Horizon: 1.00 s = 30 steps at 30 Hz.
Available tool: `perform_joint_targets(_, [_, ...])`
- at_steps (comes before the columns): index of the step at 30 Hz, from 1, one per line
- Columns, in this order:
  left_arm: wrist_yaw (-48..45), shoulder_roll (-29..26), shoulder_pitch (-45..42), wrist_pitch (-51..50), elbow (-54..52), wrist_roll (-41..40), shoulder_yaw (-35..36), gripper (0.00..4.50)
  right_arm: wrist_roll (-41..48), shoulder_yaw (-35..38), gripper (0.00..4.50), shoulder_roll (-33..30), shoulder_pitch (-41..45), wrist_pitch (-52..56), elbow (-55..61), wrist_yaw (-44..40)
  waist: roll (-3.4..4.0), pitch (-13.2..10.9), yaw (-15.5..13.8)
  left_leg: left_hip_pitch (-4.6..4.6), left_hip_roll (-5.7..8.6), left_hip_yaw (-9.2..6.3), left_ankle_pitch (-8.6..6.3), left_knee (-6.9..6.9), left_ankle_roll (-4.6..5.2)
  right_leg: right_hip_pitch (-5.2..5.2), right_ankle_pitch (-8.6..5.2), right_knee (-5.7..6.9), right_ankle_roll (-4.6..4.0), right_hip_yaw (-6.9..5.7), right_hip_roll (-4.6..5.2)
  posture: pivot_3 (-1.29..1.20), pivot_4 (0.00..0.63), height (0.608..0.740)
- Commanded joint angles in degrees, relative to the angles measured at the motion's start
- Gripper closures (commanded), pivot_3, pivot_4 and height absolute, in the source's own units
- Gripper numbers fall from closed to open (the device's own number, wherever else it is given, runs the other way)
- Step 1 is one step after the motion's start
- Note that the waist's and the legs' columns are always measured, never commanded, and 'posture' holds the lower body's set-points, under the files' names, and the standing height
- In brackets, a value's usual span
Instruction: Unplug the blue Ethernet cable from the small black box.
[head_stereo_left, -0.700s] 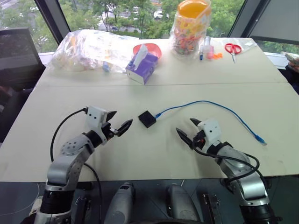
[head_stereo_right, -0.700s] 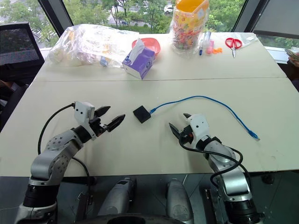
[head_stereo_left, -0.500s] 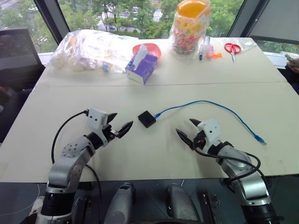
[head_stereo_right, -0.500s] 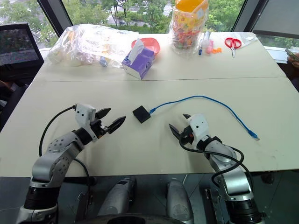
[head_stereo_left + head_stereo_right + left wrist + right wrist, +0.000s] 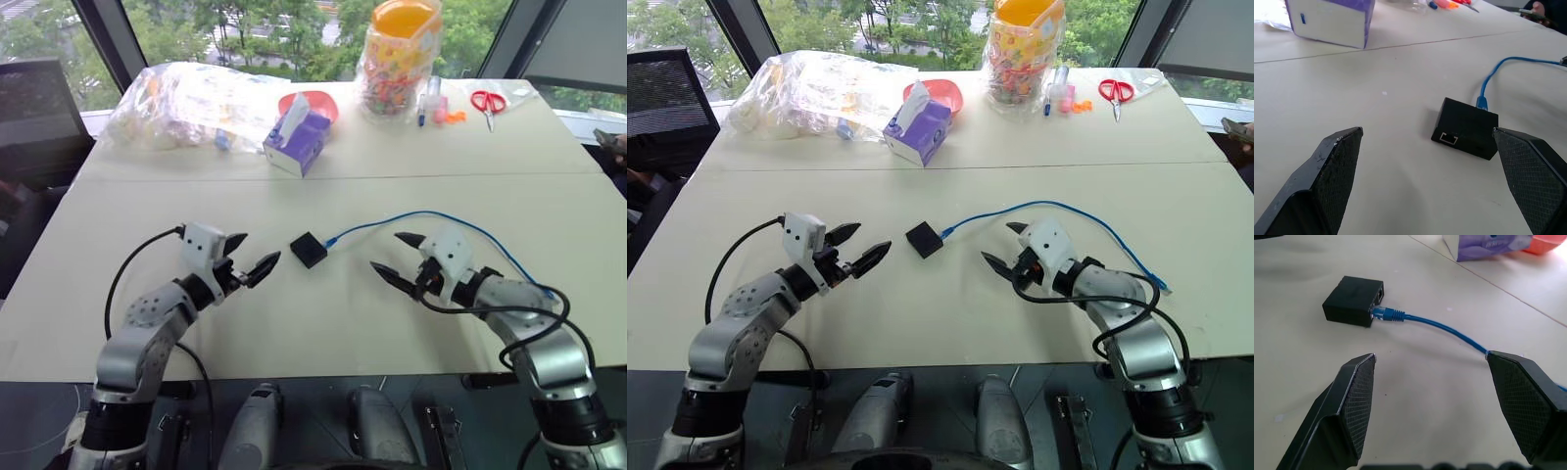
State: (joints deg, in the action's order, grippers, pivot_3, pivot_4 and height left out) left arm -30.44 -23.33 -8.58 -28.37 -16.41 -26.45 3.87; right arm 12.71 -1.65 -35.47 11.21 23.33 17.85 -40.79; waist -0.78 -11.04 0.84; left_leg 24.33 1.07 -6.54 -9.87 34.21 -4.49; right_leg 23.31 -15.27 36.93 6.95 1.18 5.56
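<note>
Table (image 5: pixel 323 313): pale beige top, a seam running across it beyond the work area.
Small black box (image 5: pixel 308 250): sits flat near the table's middle, between the two grippers and touching neither. An empty port faces the left gripper, as the left wrist view shows.
Blue Ethernet cable (image 5: pixel 441 216): one plug is seated in the side of the small black box, at about 2 o'clock from the box centre. The cord arcs away across the table toward 3 o'clock, passes behind the right gripper, then drops to about 4 o'clock. Its free plug shows beside the right arm, partly covered by the arm's black cable.
Left gripper (image 5: pixel 251 258): at roughly 9 o'clock from the box, near it but apart. Its two black fingers are spread wide and nothing is between them. In the left wrist view the box lies in the gap between the fingers (image 5: pixel 1337 166), farther out.
Right gripper (image 5: pixel 396 257): at roughly 3 o'clock from the box, a little farther off than the left one. Its fingers are spread wide with nothing gripped. In the right wrist view the cable crosses the table between the fingertips, and whether it touches one of them cannot be told.
Tissue box (image 5: pixel 297 142): purple and white, at about 12 o'clock from the black box, well apart, past the seam.
Far edge of table: a crumpled clear plastic bag (image 5: pixel 186 98) at 11 o'clock, a jar with a yellow lid (image 5: pixel 400 59) at 1 o'clock, red-handled scissors (image 5: pixel 487 104) at about 2 o'clock.
</note>
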Motion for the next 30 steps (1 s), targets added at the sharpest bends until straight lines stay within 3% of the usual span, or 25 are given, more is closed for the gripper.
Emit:
perform_joint_targets(1, [-1.0, -1.1, -1.3, 1.0, -0.2, 0.1, 1.1, 0.05, -0.1, -1.8, 0.76, -1.4, 5.1, 0.5, -1.9, -3.3, 0.0, 0.0, 0.0, 0.0, 0.0, 0.0, 0.0, 0.0, 0.0, 0.0, 0.0, 0.0, 0.0, 0.0, 0.0, 0.0, 0.15, 0.726])
perform_joint_targets(7, [-3.2, -3.3, -3.3, 2.7, 1.9, 2.2, 0.1, 0.05, -3.2, -9.7, 0.76, -3.4, 16.1, -1.9, -8.7, -12.4, 0.0, 0.0, -0.1, 0.04, 0.0, 0.0, 0.0, -0.04, 0.0, 0.03, -0.01, -0.01, 0.03, 0.0, 0.0, 0.0, 0.15, 0.726])
perform_joint_targets(15, [-3.3, -3.5, -3.8, 3.4, 1.8, 2.8, 0.4, 0.05, -12.6, -20.9, 0.76, 0.2, 37.4, -19.8, -34.1, -25.6, -0.01, 0.0, 0.4, -0.01, 0.0, 0.0, 0.01, -0.06, 0.0, 0.03, 0.01, 0.01, 0.06, -0.02, -0.01, 0.0, 0.15, 0.726])
perform_joint_targets(19, [-2.4, -3.1, -2.4, 4.2, 0.4, 3.5, 0.4, 0.05, -17.9, -25.7, 0.76, 5.5, 46.7, -28.6, -51.4, -30.9, 0.0, 0.0, 0.4, 0.03, 0.01, 0.0, 0.01, -0.15, -0.01, 0.1, 0.1, 0.04, 0.29, -0.01, -0.02, 0.0, 0.15, 0.726])
perform_joint_targets(30, [0.2, -3.7, -0.1, 5.5, -0.9, 4.3, 3.8, 0.05, -30.2, -30.6, 0.76, 13.6, 59.8, -46.4, -77.0, -30.2, 0.02, -0.1, 0.5, -0.01, 0.01, -0.02, 0.02, -0.16, -0.04, 0.12, 0.11, 0.14, 0.29, -0.02, -0.04, 0.0, 0.15, 0.726])
